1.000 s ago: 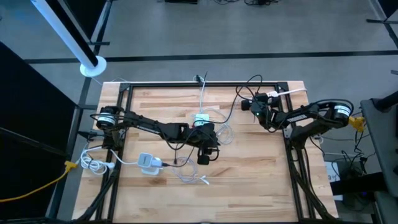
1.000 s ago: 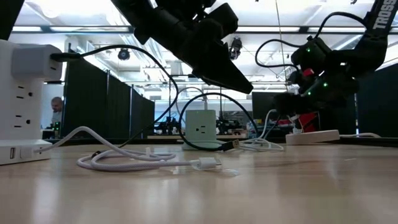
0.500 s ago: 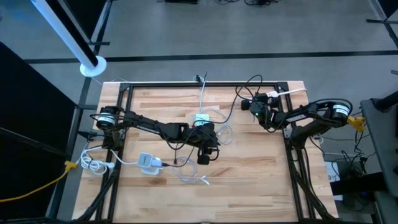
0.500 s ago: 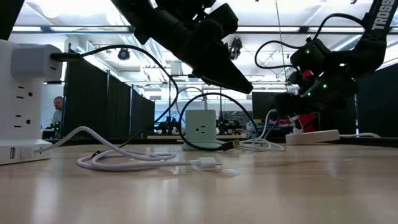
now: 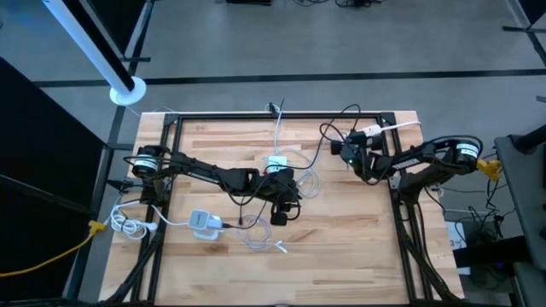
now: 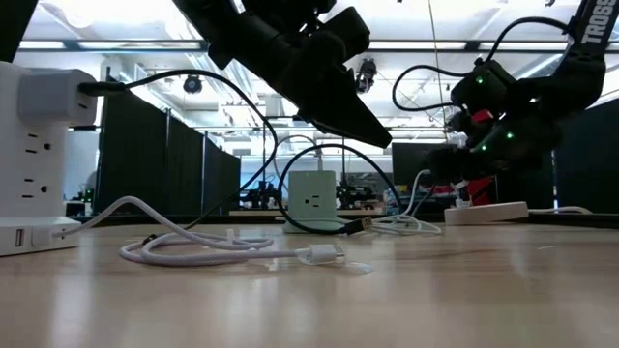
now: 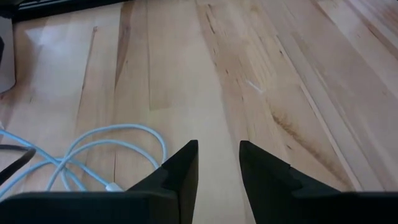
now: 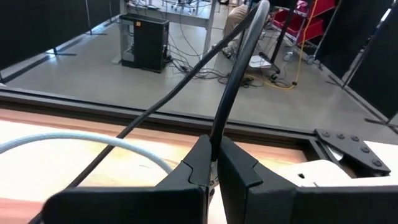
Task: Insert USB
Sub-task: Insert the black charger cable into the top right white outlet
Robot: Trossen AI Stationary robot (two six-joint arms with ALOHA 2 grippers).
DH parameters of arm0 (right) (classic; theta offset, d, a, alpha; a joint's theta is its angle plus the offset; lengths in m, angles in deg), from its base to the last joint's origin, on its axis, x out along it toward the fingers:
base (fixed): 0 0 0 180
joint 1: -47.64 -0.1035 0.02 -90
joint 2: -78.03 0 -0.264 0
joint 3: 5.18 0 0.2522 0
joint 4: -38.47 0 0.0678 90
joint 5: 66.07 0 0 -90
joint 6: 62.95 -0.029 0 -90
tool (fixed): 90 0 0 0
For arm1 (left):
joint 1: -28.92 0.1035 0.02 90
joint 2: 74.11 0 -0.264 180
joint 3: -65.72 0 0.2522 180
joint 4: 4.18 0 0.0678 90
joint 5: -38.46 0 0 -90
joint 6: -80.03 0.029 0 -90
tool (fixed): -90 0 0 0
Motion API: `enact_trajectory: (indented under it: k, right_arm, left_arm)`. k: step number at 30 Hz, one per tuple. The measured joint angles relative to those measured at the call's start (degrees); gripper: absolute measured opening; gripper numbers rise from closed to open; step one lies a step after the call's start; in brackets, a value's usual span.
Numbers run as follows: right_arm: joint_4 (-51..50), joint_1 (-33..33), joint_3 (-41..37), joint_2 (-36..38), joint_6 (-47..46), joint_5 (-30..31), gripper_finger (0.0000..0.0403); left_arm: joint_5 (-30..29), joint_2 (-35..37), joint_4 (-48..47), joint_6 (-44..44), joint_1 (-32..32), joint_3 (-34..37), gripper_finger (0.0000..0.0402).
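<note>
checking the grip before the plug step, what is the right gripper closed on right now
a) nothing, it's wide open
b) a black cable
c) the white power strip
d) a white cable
b: in the right wrist view the right gripper has its fingers pinched together on a black cable that rises from between them, while the white cable lies loose on the table beside it.

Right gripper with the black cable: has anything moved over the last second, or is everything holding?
The right gripper, shut on the black cable, has drifted slightly toward the table's middle, carrying the cable's loop with it. Nothing was picked up or released. The left gripper stays over the table's centre, jaws parted and empty; the white cable and white power strip lie as before.
</note>
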Motion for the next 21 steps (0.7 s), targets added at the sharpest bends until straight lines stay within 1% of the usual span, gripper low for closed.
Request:
enact_trajectory:
  k: [9, 17, 21]
  right_arm:
    - [-0.04, -0.18, -0.04, 0.06, -0.04, -0.19, 0.0002]
    - [-0.61, 1.58, 0.09, -0.85, -0.23, -0.03, 0.0002]
    - [-0.53, 1.67, 0.11, -0.94, -0.23, -1.07, 0.0002]
  left_arm:
    - [-0.02, 0.0, -0.1, -0.23, 0.0, 0.0, 0.0105]
    - [-0.02, -0.02, -0.1, -0.32, 0.02, 0.0, 0.0105]
    - [-0.02, -0.02, -0.1, -0.39, 0.02, 0.0, 0.0105]
